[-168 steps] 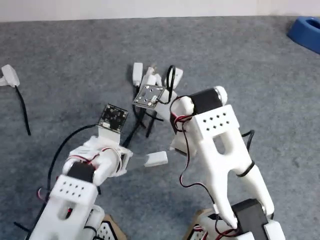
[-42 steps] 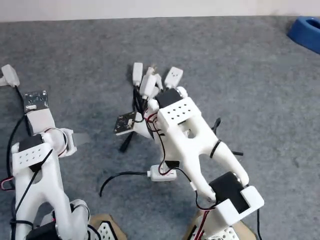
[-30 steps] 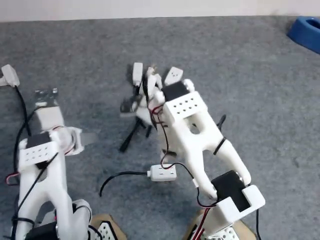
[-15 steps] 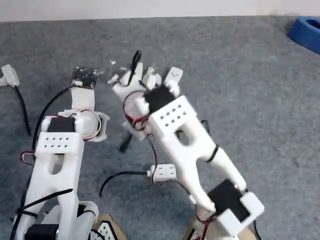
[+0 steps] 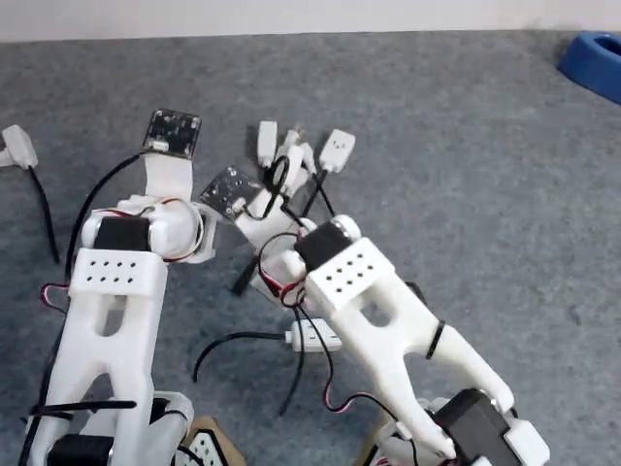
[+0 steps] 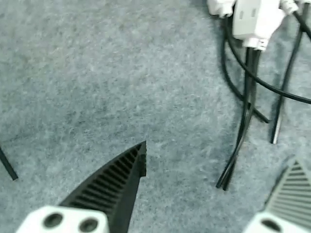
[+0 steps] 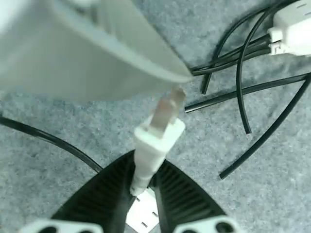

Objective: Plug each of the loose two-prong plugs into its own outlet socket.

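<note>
Pinching a white plug by the flat sides of its body, the right gripper has its jaws pressed tight on the plastic, with the prongs free and pointing away from the wrist. In the high view the plug sits mid-table, just right of the left arm's wrist and on the near side of the bunched sockets. The left gripper hangs spread and empty over the floor, with black cords beyond its tips.

The plug looks light and rigid, and smooth enough to twist in the grip. Its thin prongs would likely bend if pushed in askew, so the body behind them seems the right hold. The sockets are small and loose, and one will probably slide unless braced.

The surface is a grey short-pile carpet. A lone socket lies near, beside the right arm. Another socket lies at the far left and a blue tub at the far right corner.
</note>
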Robot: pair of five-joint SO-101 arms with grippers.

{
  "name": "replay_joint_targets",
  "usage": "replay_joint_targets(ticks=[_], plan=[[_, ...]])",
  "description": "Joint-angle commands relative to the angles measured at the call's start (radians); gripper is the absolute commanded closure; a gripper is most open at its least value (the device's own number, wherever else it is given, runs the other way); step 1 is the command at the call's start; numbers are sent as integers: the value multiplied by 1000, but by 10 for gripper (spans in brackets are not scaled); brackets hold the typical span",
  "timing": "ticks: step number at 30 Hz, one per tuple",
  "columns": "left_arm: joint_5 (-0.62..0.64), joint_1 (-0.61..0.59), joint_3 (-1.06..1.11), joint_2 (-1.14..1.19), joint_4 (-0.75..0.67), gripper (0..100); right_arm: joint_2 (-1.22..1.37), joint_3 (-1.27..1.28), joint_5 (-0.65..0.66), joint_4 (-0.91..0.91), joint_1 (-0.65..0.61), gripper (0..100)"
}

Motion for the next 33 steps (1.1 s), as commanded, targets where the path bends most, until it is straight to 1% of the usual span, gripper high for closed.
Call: replay_joint_targets(ticks=[1, 5, 10, 13, 19, 21, 23, 26, 30, 33], plan=[[9, 15, -42, -8, 9, 593, -48, -2, 9, -13, -8, 992], [9, -7, -65, -8, 9, 593, -48, 4, 9, -10, -7, 992], [9, -59, -127, -8, 35, 593, -48, 4, 15, 19, 82, 992], [9, -48, -147, -8, 63, 593, -51, 19, 14, 27, 104, 992], [11, 8, -139, -8, 83, 593, -48, 21, 8, 25, 61, 992], [35, 41, -130, -8, 95, 593, -56, 19, 0, 30, 41, 992], [48, 77, -101, -8, 83, 593, -58, -4, -37, 33, 22, 992], [44, 114, -16, -7, 51, 593, -58, -58, -46, 79, 22, 992], [43, 116, 110, -7, -38, 593, -58, -174, -40, 173, 45, 992], [43, 114, 125, -7, -57, 593, -48, -257, -20, 229, 82, 992]])
